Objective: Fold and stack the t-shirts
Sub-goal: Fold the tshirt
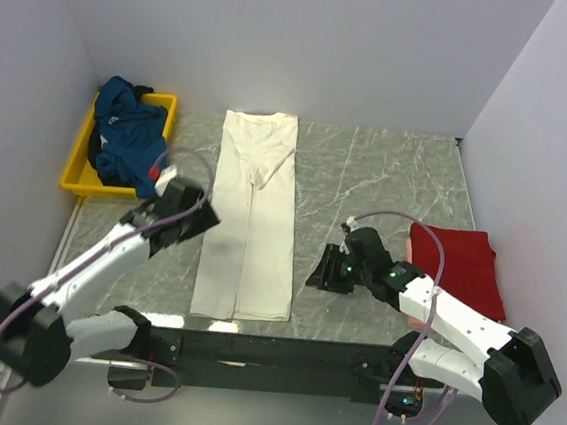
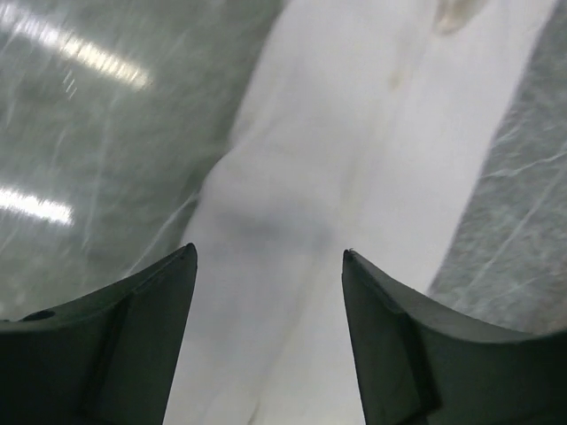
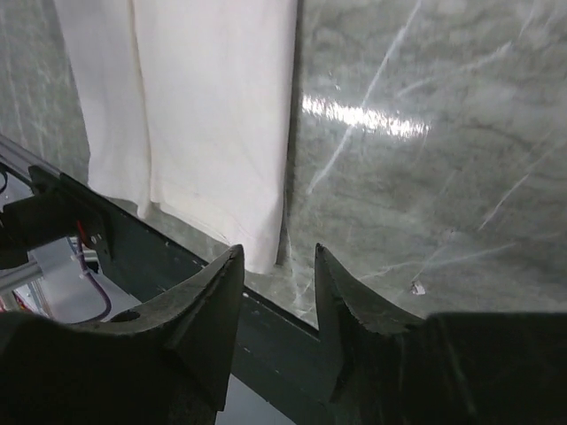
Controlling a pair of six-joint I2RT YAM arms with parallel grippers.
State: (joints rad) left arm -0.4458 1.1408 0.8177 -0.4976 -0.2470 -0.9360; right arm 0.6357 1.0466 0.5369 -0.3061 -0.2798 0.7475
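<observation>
The cream-white t-shirt (image 1: pixel 251 219) lies folded into a long narrow strip down the middle of the table; it also shows in the left wrist view (image 2: pixel 354 177) and the right wrist view (image 3: pixel 204 106). My left gripper (image 1: pixel 206 217) is open and empty just above the strip's left edge. My right gripper (image 1: pixel 320 273) is open and empty, right of the strip's near right corner. A folded red t-shirt (image 1: pixel 457 264) lies at the right. A dark teal-blue t-shirt (image 1: pixel 128 137) is bunched in the yellow tray (image 1: pixel 76 177). The pale pink shirt is under the red one, its edge showing.
The yellow tray stands at the far left against the wall. White walls close in the left, back and right sides. The black arm mount (image 1: pixel 270 350) runs along the near table edge, and shows in the right wrist view (image 3: pixel 177 257).
</observation>
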